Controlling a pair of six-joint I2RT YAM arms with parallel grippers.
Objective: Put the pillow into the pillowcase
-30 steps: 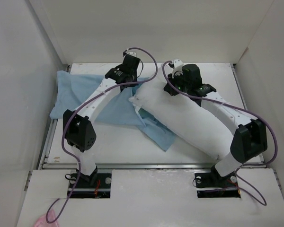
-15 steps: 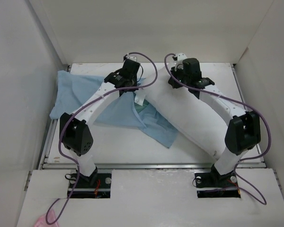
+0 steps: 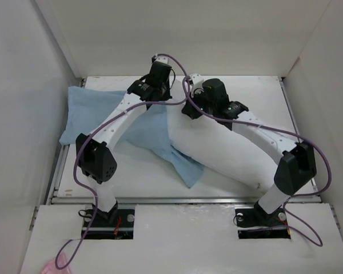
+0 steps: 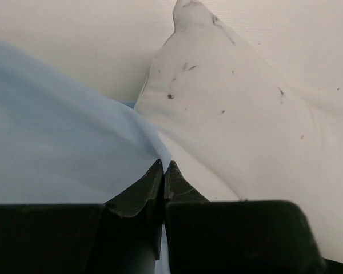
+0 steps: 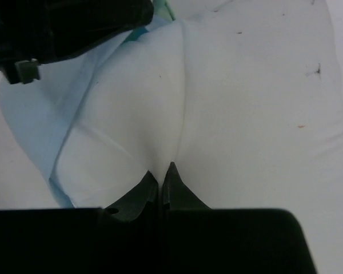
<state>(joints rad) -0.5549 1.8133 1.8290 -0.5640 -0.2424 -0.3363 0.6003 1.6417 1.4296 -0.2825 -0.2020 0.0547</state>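
Note:
The white pillow (image 3: 231, 145) lies slanted across the middle and right of the table. The light blue pillowcase (image 3: 94, 108) is spread at the left, one corner reaching toward the front under the pillow's left end. My left gripper (image 3: 162, 98) is shut on the pillowcase's edge (image 4: 103, 160) right beside the pillow's speckled corner (image 4: 217, 97). My right gripper (image 3: 190, 108) is shut on a pinch of the pillow's fabric (image 5: 228, 103) at its far left end, with blue pillowcase cloth (image 5: 34, 114) just to its left. The left gripper's black body (image 5: 63, 25) shows close above.
White enclosure walls (image 3: 23, 85) stand on the left, back and right. The white table (image 3: 137, 174) ends in a metal rail at the front. Purple cables (image 3: 177, 74) loop over both wrists. A pink object (image 3: 48, 266) lies at the bottom left, off the table.
My right gripper has moved left with the pillow's far end, up against the pillowcase edge. The pillowcase's front corner has shifted left. The left gripper has barely moved.

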